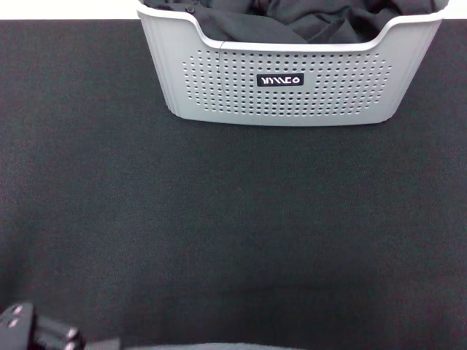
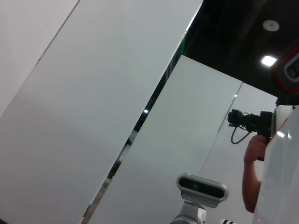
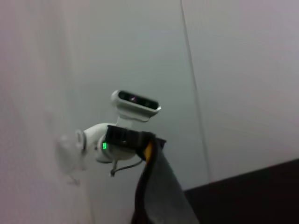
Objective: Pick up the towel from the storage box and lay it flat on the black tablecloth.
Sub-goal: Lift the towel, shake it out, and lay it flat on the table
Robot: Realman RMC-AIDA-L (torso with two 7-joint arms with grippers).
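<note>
- At the far edge of the black tablecloth [image 1: 219, 233], the storage box [image 1: 292, 91] is sitting upright, holding crumpled dark fabric [image 1: 292, 20]; no yellow towel face is showing.
- Left arm [image 1: 33, 332] is idling at the near left corner; whether its fingers are apart or together cannot be told.
- Right wrist camera is pointing at the left arm's gripper and wrist camera and a hanging dark strip of cloth [image 3: 156, 191].

White wall panels [image 2: 93, 107], dark ceiling with lights [image 2: 268, 60], right arm's wrist camera [image 2: 202, 188], person's hand [image 2: 256, 148] holding a black camera [image 2: 250, 120]
</note>
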